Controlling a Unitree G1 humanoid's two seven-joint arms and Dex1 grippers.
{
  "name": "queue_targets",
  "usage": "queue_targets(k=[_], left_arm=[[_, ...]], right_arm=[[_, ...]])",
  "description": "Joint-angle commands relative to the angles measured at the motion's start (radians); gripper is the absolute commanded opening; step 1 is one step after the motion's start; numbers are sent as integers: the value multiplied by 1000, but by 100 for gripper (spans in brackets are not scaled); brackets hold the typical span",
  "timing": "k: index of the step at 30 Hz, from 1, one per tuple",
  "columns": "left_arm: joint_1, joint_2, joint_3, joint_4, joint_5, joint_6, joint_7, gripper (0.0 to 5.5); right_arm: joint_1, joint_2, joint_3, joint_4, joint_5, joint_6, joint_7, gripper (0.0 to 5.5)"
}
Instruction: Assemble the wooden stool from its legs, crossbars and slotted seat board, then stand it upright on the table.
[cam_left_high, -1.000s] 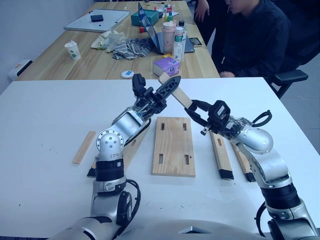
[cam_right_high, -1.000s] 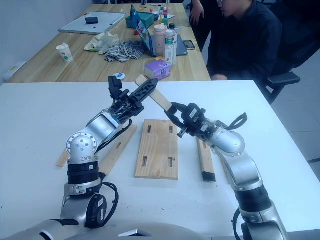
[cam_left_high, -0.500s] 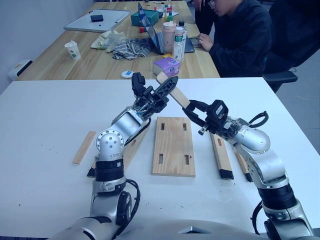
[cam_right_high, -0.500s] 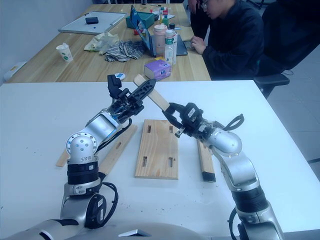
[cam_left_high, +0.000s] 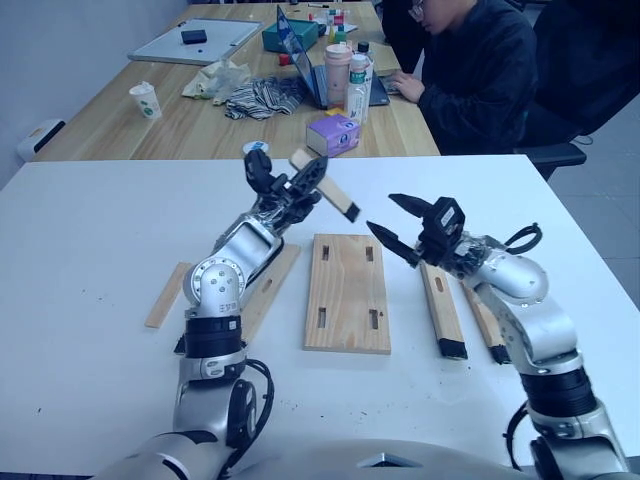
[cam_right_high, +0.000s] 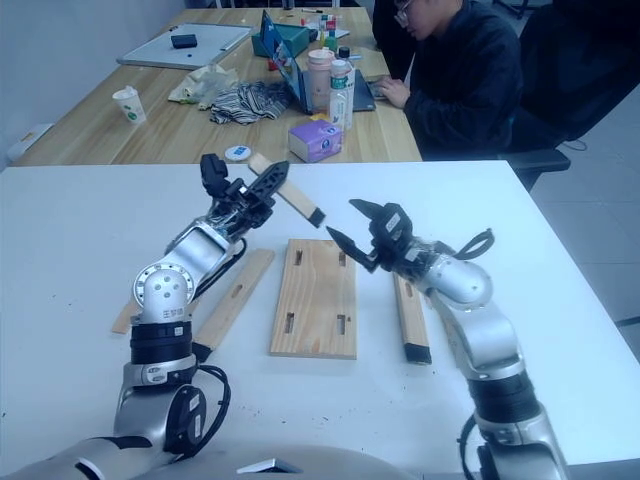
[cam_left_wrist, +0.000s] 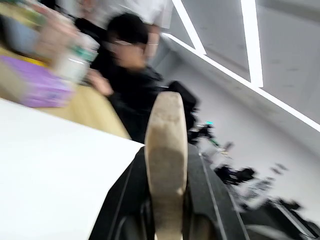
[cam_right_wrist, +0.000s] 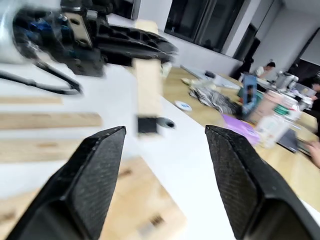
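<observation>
Fingers (cam_left_high: 410, 206) of the right gripper (cam_left_high: 380, 212) stood spread wide with nothing between them, raised off the white table (cam_left_high: 90, 250). Just off their tips, close but not touching, hung the dark end of a short wooden crossbar (cam_left_high: 335, 195). The left gripper (cam_left_high: 303, 180) was clamped on that crossbar near its pale upper end and held it in the air, tilted down toward the right gripper. In the left wrist view the crossbar's rounded end sat pinched between the two black fingers.

Below both grippers the slotted seat board (cam_left_high: 347, 295) lay flat on the table, its four slots facing up. The held crossbar hung above the board's far end, and the right gripper hovered over the far corner on its own side.

Under the right gripper's forearm two legs (cam_left_high: 441, 310) lay side by side next to the board, dark tips toward the robot. Under the left arm a long wooden piece (cam_left_high: 262, 295) lay along the board's other edge. A short crossbar (cam_left_high: 167, 295) lay well outside that arm.
</observation>
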Motion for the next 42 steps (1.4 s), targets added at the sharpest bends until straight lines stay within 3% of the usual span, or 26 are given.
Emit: queue_targets(k=[1,6,10,22,31,42], left_arm=[[42,112,20,-9,75,-28,-67,38],[148,296,50,-143,50,118,-143,38],[220,356,48,-200,57,176,-167,38],[343,341,75,-141,101,168,-180,38],[372,258,85,-91,118,110,-154,38],[494,215,-40,-103,349,-143,-116,38]], right_arm=[[5,-55,-60,70,-12,-38,21,294],[61,-43,-100,83,-41,-66,-17,294],[79,-35,-101,91,-57,-78,-27,294],[86,-36,-101,98,-64,-81,-27,294],[65,-41,-95,129,-70,-87,-8,294],[60,-36,-85,139,-83,-91,3,294]])
